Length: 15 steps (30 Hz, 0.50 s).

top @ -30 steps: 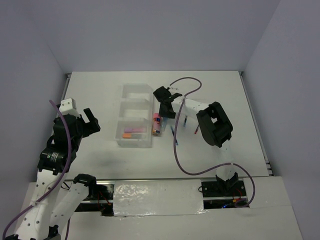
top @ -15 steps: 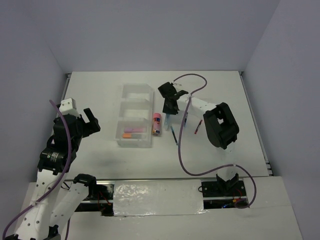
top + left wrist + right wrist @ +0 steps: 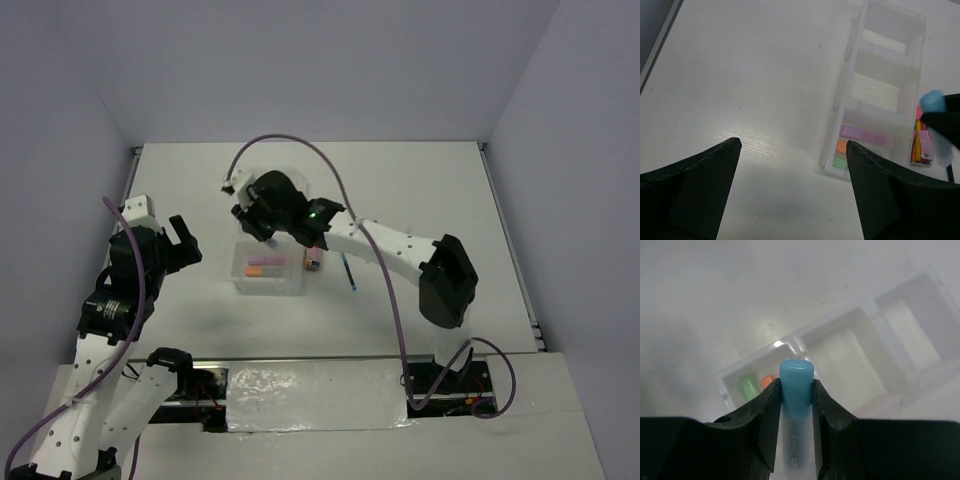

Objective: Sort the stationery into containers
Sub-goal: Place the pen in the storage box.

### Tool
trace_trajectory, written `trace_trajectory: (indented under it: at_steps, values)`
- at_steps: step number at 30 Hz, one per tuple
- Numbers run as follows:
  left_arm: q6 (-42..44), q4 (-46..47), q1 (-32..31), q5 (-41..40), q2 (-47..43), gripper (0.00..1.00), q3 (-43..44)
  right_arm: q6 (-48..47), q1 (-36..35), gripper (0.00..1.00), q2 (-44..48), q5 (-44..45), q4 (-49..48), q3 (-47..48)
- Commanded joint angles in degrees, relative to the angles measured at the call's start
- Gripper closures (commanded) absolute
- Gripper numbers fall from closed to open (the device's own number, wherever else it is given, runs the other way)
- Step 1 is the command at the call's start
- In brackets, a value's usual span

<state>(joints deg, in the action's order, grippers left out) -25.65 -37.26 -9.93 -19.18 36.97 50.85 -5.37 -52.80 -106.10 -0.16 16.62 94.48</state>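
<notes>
The translucent white three-compartment tray (image 3: 268, 289) lies at mid-table. Its near compartment holds a pink highlighter (image 3: 862, 134), an orange one (image 3: 841, 146) and a green one (image 3: 840, 162). The other two compartments look empty. My right gripper (image 3: 258, 222) hangs over the tray, shut on a blue-capped highlighter (image 3: 796, 374). The tray (image 3: 850, 360) shows below it in the right wrist view. My left gripper (image 3: 792, 145) is open and empty over bare table, left of the tray (image 3: 855, 60). A short pink and orange tube (image 3: 313, 258) and a thin blue pen (image 3: 349, 270) lie right of the tray.
The right arm's cable (image 3: 290, 145) arcs over the back of the table. Grey walls close the table at the back and both sides. The right arm's forearm (image 3: 400, 250) stretches across the area right of the tray.
My right gripper has swung left, from the table right of the tray to above the tray, carrying the blue highlighter. The left arm has not moved.
</notes>
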Motion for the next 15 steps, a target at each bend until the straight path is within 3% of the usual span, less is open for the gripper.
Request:
trace_trajectory:
  at_steps: [1, 15]
  values:
    - [0.3, 2.1, 0.1, -0.2, -0.1, 0.01, 0.2, -11.9, -0.4, 0.99, -5.5, -4.5, 2.9, 4.8]
    - [0.2, 2.1, 0.1, -0.2, -0.4, 0.01, 0.1, -11.0, -1.2, 0.87, -7.2, -13.2, 2.2, 4.6]
